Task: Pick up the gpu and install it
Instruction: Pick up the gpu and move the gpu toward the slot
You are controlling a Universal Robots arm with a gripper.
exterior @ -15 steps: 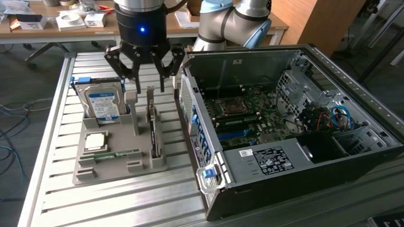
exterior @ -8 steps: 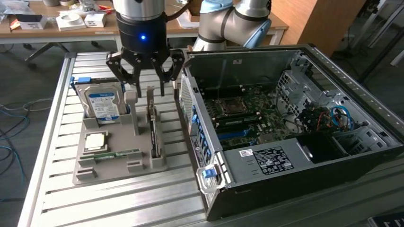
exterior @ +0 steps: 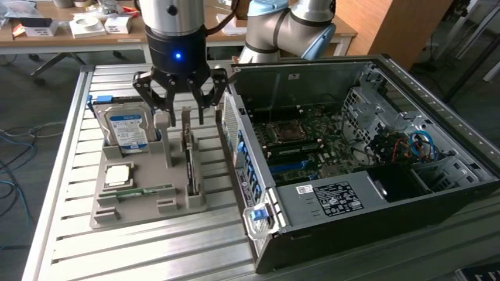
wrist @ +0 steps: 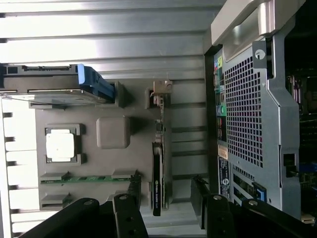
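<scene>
The gpu point(exterior: 189, 159) is a thin dark card standing on edge in a slot of the grey holder tray point(exterior: 149, 208), its metal bracket end toward the back. My gripper point(exterior: 182, 116) hangs just above the card's middle, open, with one finger on each side of it and nothing held. In the wrist view the gpu point(wrist: 157, 173) runs as a dark strip toward the gap between the two black fingers point(wrist: 132, 191), and the gripper point(wrist: 166, 196) is not touching it.
The tray also holds a silver hard drive with a blue label point(exterior: 127, 129), a CPU point(exterior: 119, 174) and a green memory stick point(exterior: 144, 191). The open computer case point(exterior: 352, 152) lies close on the exterior view's right, its motherboard exposed. The slatted metal table point(exterior: 70, 234) carries everything.
</scene>
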